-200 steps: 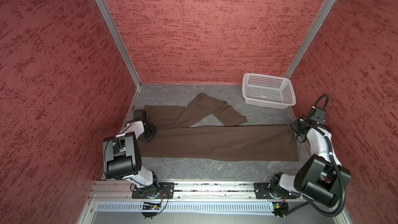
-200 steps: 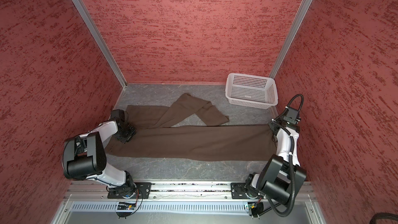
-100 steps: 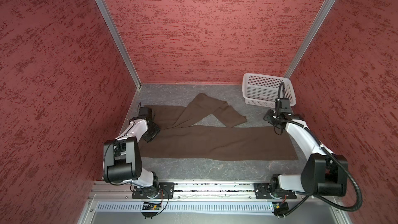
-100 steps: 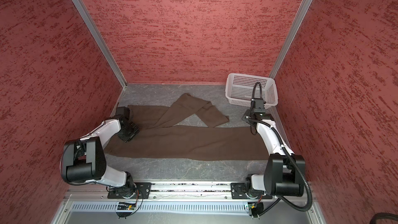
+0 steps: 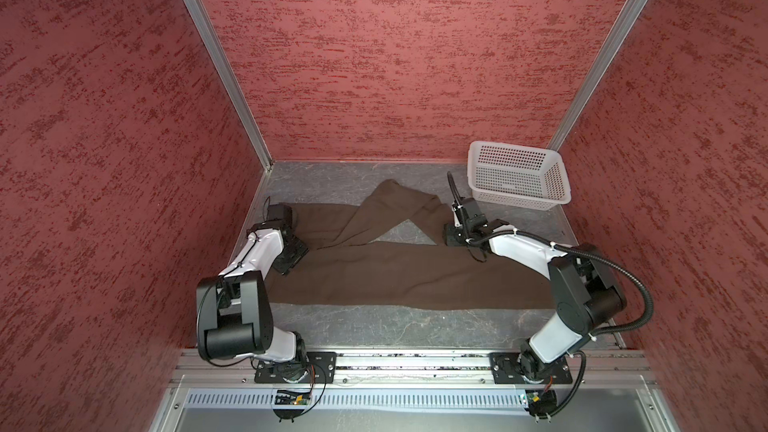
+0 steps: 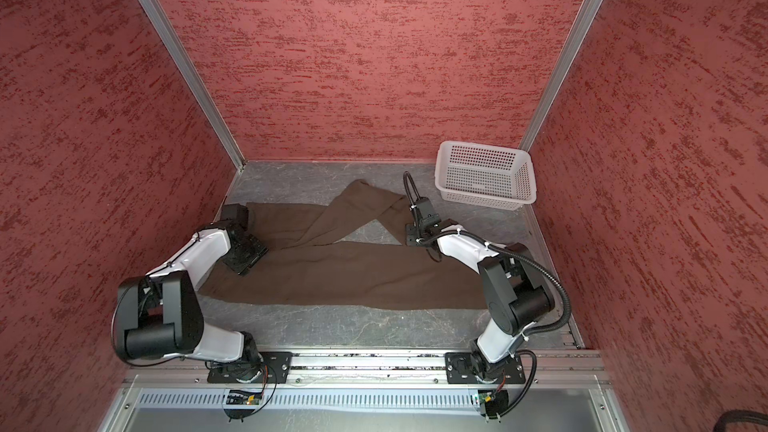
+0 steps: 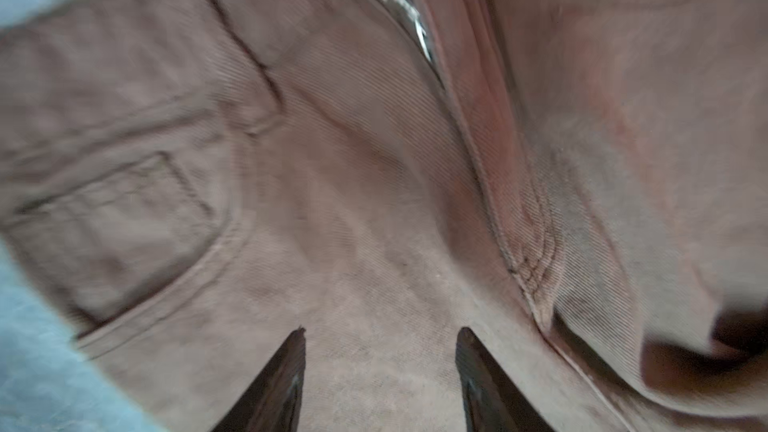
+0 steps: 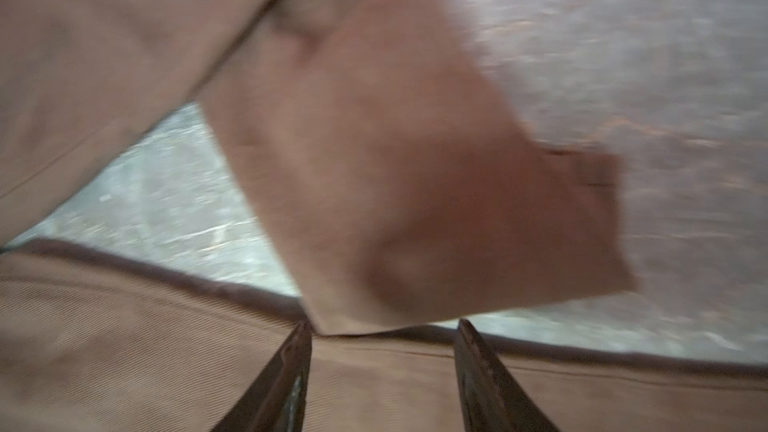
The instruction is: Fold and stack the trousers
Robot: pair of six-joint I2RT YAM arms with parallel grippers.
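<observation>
Both grippers stand parted with nothing between the jaws: your left gripper (image 7: pixel 381 332) is over the waist and your right gripper (image 8: pixel 384 322) is at the hem of the bent-back leg. The trousers (image 5: pixel 395 276) lie flat across the lower middle of both top views, below and left of the white basket (image 5: pixel 515 176). If you close too shallow, you risk pinching only one layer, and the fold would drag crooked.

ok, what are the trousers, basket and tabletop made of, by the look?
The trousers look like dark brown woven cloth, matte: the left wrist view shows fine diagonal twill ribs, perhaps cotton. The basket looks like white moulded plastic, with perforated walls. The tabletop is grey, veined, matte: stone or laminate, cannot tell.
</observation>
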